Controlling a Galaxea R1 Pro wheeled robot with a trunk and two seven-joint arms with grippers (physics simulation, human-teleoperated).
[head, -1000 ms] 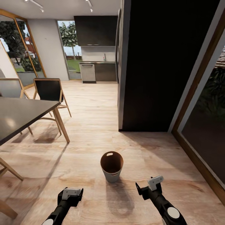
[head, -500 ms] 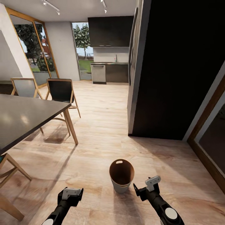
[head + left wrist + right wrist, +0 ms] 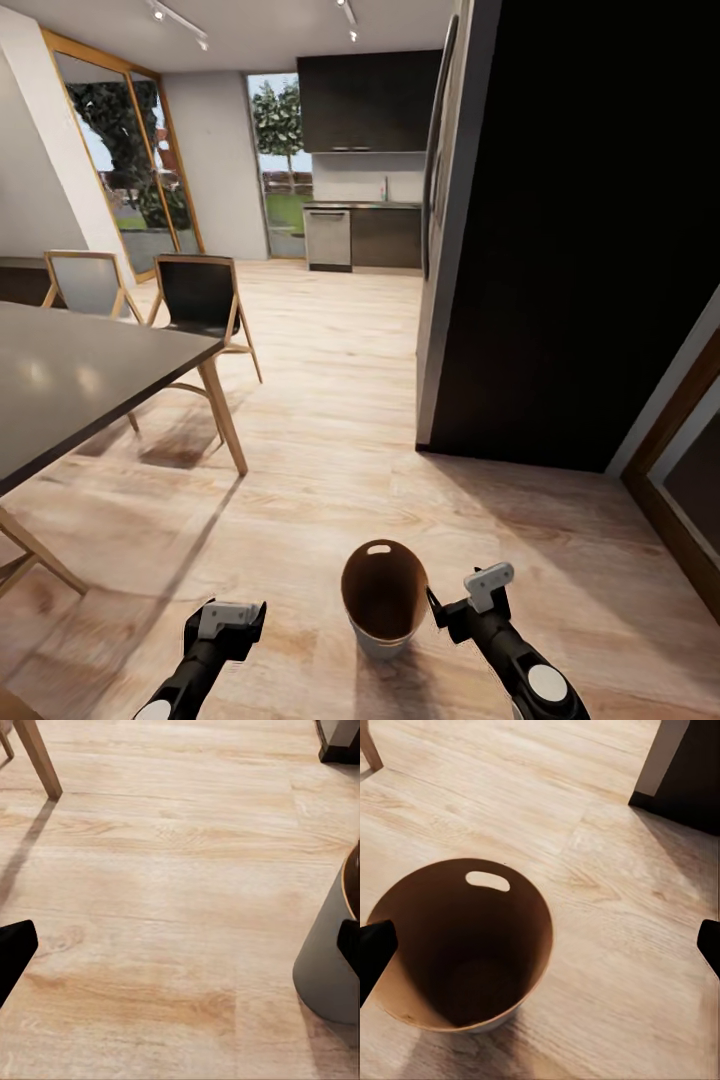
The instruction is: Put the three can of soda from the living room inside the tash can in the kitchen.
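A: What's underfoot? 
B: Pale wood-plank floor (image 3: 330,420), running past a dark table (image 3: 70,385) and 2 chairs (image 3: 200,300) toward the kitchen (image 3: 365,200) with its dark cabinets at the far end.

A: And the grippers? 
B: The left gripper (image 3: 230,622) and right gripper (image 3: 462,600) hang low over the floor; both are spread wide, nothing between the fingers.

A: The tash can (image 3: 383,598)? 
B: Upright on the floor just beside the right gripper, mouth up, long axis vertical, handle slot on the far rim. Brown inside, grey outside. I see no cans in it and no writing.
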